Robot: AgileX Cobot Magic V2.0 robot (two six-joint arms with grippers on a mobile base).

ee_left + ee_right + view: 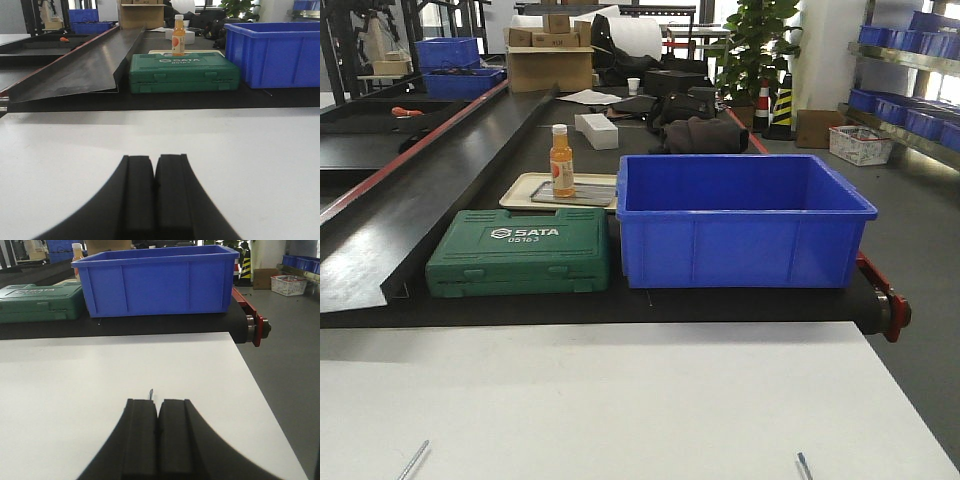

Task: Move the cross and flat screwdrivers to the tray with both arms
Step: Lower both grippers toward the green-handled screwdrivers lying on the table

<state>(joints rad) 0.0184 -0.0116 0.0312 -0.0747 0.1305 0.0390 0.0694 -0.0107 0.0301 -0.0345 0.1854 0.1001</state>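
Two thin metal screwdriver shafts show at the bottom edge of the front view, one at the left (417, 460) and one at the right (804, 465), on the white table (640, 400). Their handles are out of view. The beige tray (525, 187) sits on the black belt behind the green case. My left gripper (154, 158) is shut with nothing between the fingers, low over the white table. My right gripper (158, 401) is shut, and a metal tip (150, 392) pokes out just past its left finger. Neither gripper shows in the front view.
A green SATA tool case (520, 250) and a big blue bin (740, 225) stand on the belt just beyond the table. An orange drink bottle (561, 160) and a grey flat item stand on the tray. A sloped black ramp (85, 62) is at the left. The table's right edge (265, 405) drops to the floor.
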